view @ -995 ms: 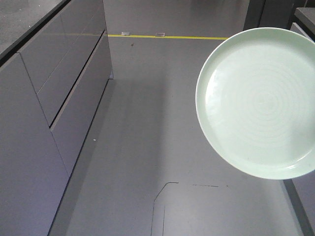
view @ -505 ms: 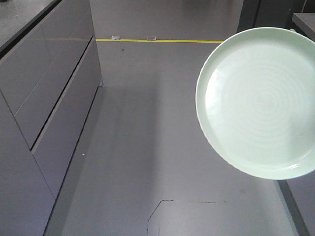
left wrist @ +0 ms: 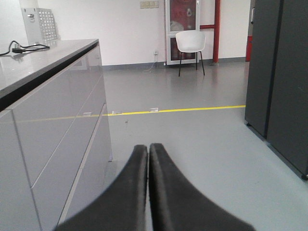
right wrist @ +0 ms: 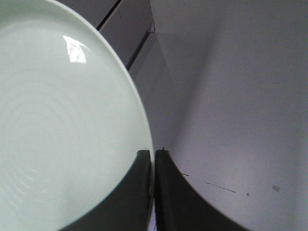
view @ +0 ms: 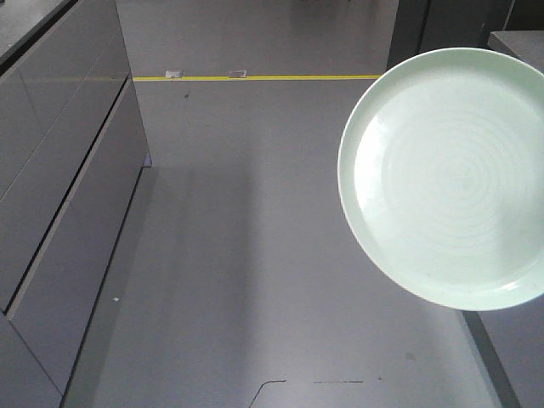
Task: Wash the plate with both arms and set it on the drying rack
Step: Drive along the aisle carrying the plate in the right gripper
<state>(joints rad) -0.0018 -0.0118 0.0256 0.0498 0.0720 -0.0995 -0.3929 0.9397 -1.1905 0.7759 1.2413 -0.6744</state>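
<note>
The pale mint-green plate (view: 450, 178) hangs in the air at the right of the front view, its ringed face toward the camera. In the right wrist view the plate (right wrist: 62, 125) fills the left side, and my right gripper (right wrist: 154, 153) is shut on its rim, one finger on the face and one behind. My left gripper (left wrist: 148, 147) is shut with nothing between its fingers, pointing along the floor. No drying rack shows in any view.
Grey cabinet fronts (view: 59, 170) under a dark-edged counter (left wrist: 43, 62) run along the left. A yellow floor line (view: 255, 77) crosses ahead. Dark tall cabinets (left wrist: 279, 82) stand on the right, a white chair (left wrist: 190, 43) far back.
The left cabinets and the yellow line have slid left and down in the front view, so the base has moved. The plate keeps its place in the frame.
</note>
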